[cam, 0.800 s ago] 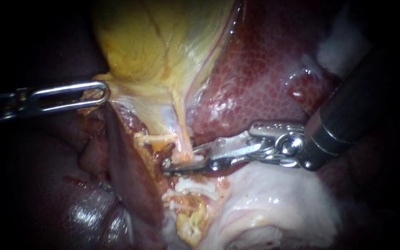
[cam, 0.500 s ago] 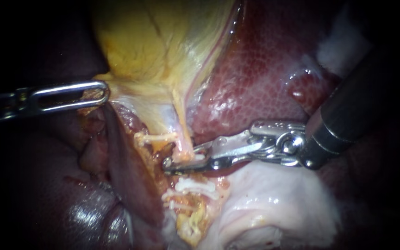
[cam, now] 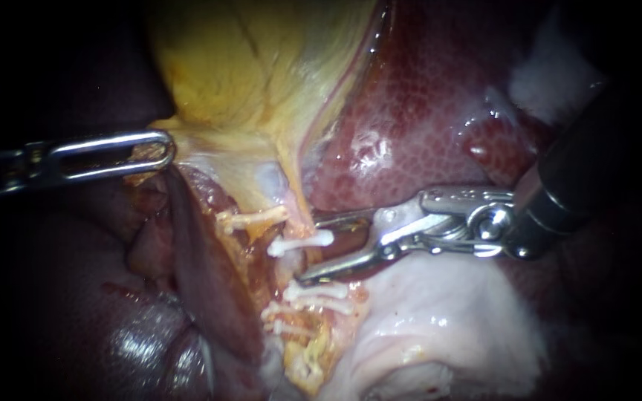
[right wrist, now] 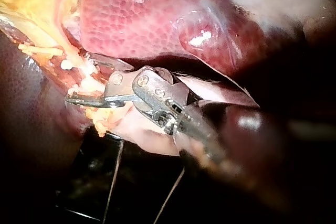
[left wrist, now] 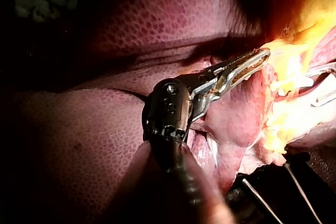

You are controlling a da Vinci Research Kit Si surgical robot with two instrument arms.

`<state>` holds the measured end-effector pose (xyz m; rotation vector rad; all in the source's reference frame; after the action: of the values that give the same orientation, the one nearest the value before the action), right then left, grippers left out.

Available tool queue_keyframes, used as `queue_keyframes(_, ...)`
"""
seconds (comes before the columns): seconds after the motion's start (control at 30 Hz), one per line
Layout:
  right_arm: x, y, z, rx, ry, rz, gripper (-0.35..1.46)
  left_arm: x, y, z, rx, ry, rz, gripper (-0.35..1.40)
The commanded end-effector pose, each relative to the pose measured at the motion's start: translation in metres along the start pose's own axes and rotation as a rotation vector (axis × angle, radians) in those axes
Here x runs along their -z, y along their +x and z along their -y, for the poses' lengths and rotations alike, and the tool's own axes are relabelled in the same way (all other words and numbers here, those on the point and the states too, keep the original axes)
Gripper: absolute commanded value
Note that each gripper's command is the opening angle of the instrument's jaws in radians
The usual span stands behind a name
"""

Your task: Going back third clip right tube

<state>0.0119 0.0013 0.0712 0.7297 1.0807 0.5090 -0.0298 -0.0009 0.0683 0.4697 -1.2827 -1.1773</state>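
Two instruments (cam: 163, 152) (cam: 310, 251), several white clips (cam: 300, 241) (cam: 318, 293) (cam: 282, 325), one gallbladder (cam: 247, 67), one liver (cam: 417, 119).

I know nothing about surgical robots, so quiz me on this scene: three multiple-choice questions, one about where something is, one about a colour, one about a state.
1. Where is the clip nearest the right instrument?
A. On a tube, at the tips of that instrument's jaws
B. In a person's hand
C. On a metal tray

2. What colour is that clip?
A. Green
B. White
C. Black

3. How do the right instrument's jaws stand?
A. Shut on the clip
B. Shut, holding nothing
C. Open

Answers:
1 A: the clip crosses the tube, with its end between the jaw tips.
2 B: it shows white against the red and yellow tissue.
3 C: a clear gap separates the jaws and they grip nothing.
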Motion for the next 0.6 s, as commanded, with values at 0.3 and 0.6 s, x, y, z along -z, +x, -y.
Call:
queue_keyframes(0.3,0.008,0.0044,0.0027,0.072,-0.036,-0.052,0.6,-0.0002,0.0004,0.0,-0.002,-0.002,0.002,-0.35)
queue_keyframes(0.6,0.0097,0.0045,0.0045,0.101,-0.023,-0.059,0.6,-0.003,0.0031,-0.0002,-0.017,0.014,0.0,-0.35)
